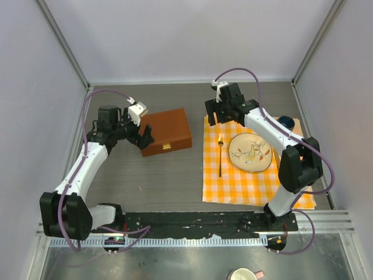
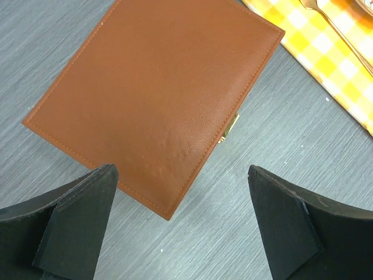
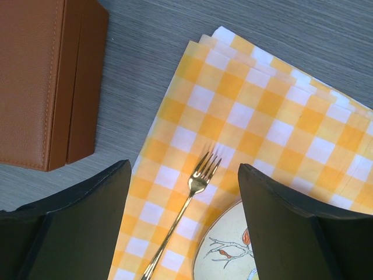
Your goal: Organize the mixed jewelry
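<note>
The left fingers (image 1: 144, 137) are spread as wide as they go. They hold nothing. They hang just over a brown box (image 2: 157, 99) with its lid shut. In the left wrist view most of the box lies out in front of these fingers. One corner of it pokes into the gap between them. A small gold clasp (image 2: 230, 127) sits on the box edge, closer to the finger on the right of that view. Gray surface (image 2: 280, 146) shows under and beside both fingers.

The right fingers (image 1: 214, 115) are open too, but not quite as wide. They hold nothing. They hang above the far left corner of a yellow and white checked cloth (image 3: 262, 116). A gold fork (image 3: 195, 181) lies on the cloth right below the gap between these fingers. Its prongs point away from them. The rim of a round plate (image 3: 227, 251) with a twig picture peeks out beside the fork, mostly under the finger on the right of that view. The brown box is off to the left of these fingers, on the bare surface, not touching the cloth.

From the top view, a small dark blue thing (image 1: 285, 121) sits at the far right corner of the cloth, past the right arm.

The jewelry does not show in any view, so I cannot tell where it is.
</note>
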`<act>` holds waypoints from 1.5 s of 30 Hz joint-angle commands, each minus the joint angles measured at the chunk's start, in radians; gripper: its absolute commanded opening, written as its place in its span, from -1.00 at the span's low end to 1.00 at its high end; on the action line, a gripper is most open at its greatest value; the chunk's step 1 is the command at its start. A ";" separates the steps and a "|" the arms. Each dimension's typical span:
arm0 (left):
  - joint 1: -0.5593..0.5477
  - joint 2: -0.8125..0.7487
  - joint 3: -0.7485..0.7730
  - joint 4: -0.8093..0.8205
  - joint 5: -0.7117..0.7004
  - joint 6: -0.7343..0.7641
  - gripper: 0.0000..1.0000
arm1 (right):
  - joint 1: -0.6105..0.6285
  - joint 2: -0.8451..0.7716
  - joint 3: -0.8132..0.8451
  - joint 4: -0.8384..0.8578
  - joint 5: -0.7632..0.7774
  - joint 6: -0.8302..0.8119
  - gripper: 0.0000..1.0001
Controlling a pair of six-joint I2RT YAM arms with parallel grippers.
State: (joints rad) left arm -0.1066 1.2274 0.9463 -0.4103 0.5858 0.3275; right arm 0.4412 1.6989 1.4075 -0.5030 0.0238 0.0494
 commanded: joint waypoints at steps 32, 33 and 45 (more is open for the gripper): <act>-0.291 0.222 -0.066 0.393 -0.546 -0.041 1.00 | -0.022 -0.051 -0.030 0.023 0.002 -0.039 0.61; -0.292 0.206 -0.066 0.393 -0.552 -0.059 0.99 | -0.024 -0.053 -0.028 0.023 0.004 -0.040 0.61; -0.265 -0.014 0.058 0.328 -0.696 -0.235 0.99 | -0.159 -0.162 0.059 0.009 0.079 -0.043 0.62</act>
State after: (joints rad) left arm -0.3958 1.2686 0.9108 -0.0696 -0.0315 0.1848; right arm 0.3504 1.6157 1.3834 -0.5087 0.0647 0.0174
